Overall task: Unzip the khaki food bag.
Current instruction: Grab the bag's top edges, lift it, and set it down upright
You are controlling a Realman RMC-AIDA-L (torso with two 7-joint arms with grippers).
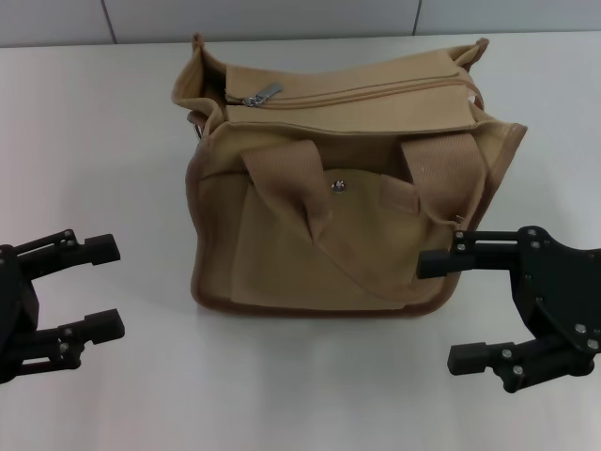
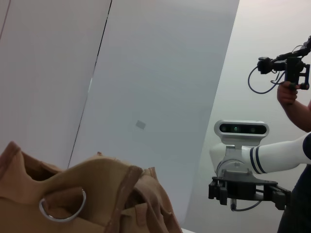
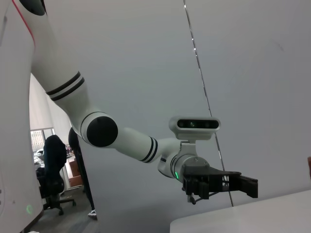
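The khaki food bag stands upright in the middle of the white table, tan with brown trim, two webbing handles flopped over its front pocket and metal snap. Its top zipper looks shut, with the silver pull at the bag's left end. My left gripper is open, low at the front left, apart from the bag. My right gripper is open at the front right, its upper finger close to the bag's lower right corner. The left wrist view shows the bag's end with a metal ring.
The white table spreads around the bag, with a grey wall behind it. The left wrist view shows my right gripper farther off and a person holding a camera rig. The right wrist view shows my left arm.
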